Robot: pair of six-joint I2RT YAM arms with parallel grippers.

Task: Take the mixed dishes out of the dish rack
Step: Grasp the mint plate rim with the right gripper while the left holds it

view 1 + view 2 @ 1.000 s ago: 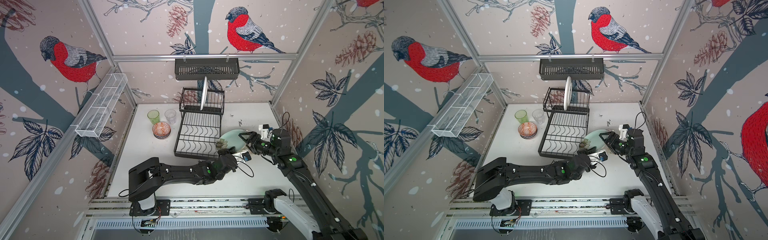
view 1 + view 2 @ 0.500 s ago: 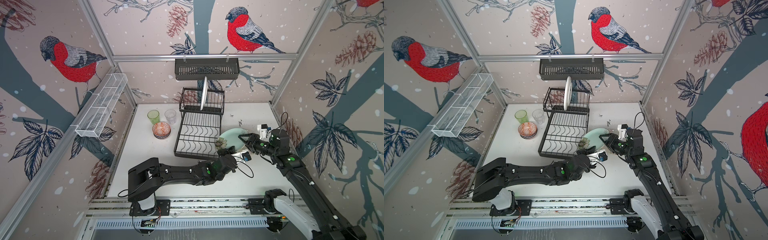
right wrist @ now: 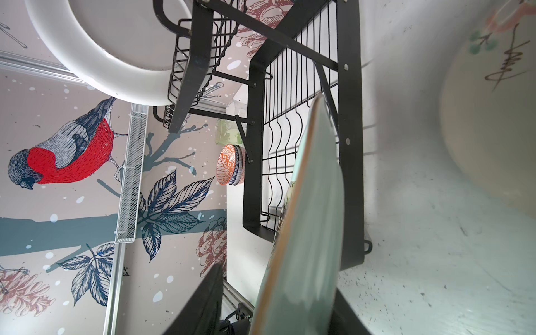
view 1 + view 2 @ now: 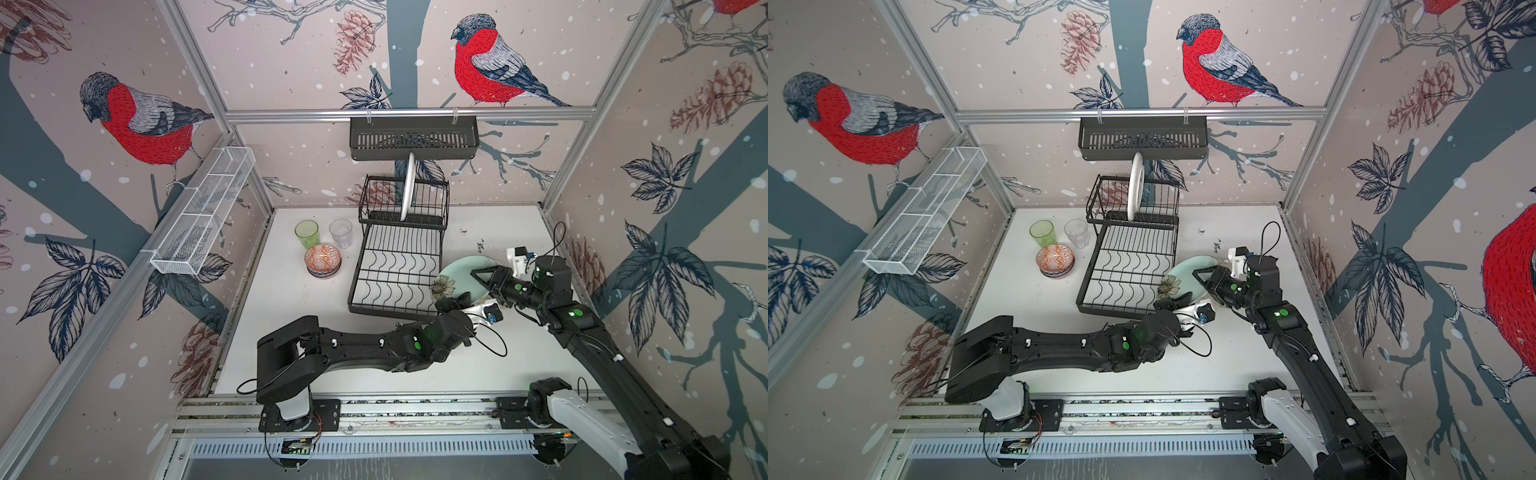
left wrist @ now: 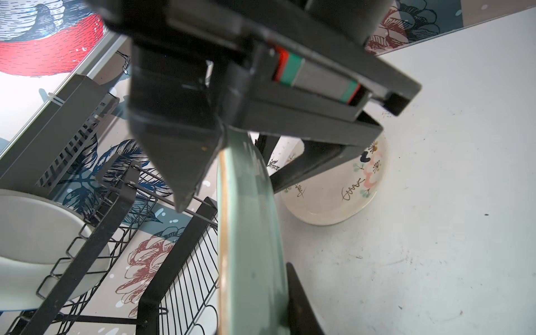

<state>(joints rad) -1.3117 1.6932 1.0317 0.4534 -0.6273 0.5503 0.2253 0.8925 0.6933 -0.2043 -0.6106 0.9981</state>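
Note:
A pale mint plate (image 4: 465, 274) (image 3: 313, 203) with a flower hangs tilted just right of the black dish rack (image 4: 395, 266). My left gripper (image 4: 451, 303) (image 5: 258, 313) is shut on its near rim. My right gripper (image 4: 478, 282) (image 3: 278, 295) is part open around the opposite rim. A white plate (image 4: 407, 187) stands upright in the rack's upper tier. Left of the rack on the table are stacked patterned bowls (image 4: 323, 259), a green tumbler (image 4: 307, 233) and a clear tumbler (image 4: 340, 232). A cream patterned plate (image 5: 342, 185) lies flat under the mint plate.
A black slotted basket (image 4: 413, 137) hangs on the back rail above the rack. A long white mesh basket (image 4: 203, 216) is fixed to the left wall. The right wall stands close behind my right arm.
My right gripper has moved left onto the mint plate's rim and narrowed its jaws around it. The left gripper has kept its hold in place.

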